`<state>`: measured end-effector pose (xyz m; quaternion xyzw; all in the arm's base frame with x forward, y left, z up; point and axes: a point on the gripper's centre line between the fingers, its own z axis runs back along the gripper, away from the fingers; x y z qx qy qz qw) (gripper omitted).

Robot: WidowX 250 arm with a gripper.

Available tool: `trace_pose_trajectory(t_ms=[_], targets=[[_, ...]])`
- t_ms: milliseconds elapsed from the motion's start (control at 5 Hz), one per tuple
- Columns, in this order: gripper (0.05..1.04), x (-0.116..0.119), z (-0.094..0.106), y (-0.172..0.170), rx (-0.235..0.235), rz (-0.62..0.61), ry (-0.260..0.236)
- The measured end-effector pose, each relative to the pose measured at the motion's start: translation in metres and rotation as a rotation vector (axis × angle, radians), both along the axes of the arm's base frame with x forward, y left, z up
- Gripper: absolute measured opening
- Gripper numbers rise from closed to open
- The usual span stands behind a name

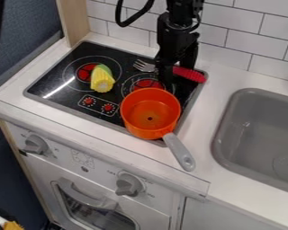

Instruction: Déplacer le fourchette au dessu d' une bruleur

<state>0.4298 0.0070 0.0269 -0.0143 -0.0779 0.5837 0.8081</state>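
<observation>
Black robot gripper (177, 75) at red-handled, silver-tined fork (192, 75), presumably for lifting over red-centred round burner (147, 83) just beside gripper; cannot tell whether clamped on fork or apart.

Blocked: orange pot (147, 109) at hob's (89, 49) front right corner, handle (181, 153) jutting over worktop (211, 101) front; corn (102, 81) on left burner; fork (190, 75) and gripper (176, 72) back right. Corn–pot gap narrow. Passable: hob's back left corner, strip between hob's right edge and sink (226, 130).
</observation>
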Motion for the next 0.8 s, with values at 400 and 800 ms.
trace_pose_trajectory(t_ms=[400,800], targets=[[0.437,-0.007,-0.005,-0.004,0.029,0.013,-0.023],[0.379,-0.018,-0.004,-0.010,-0.019,0.055,-0.037]])
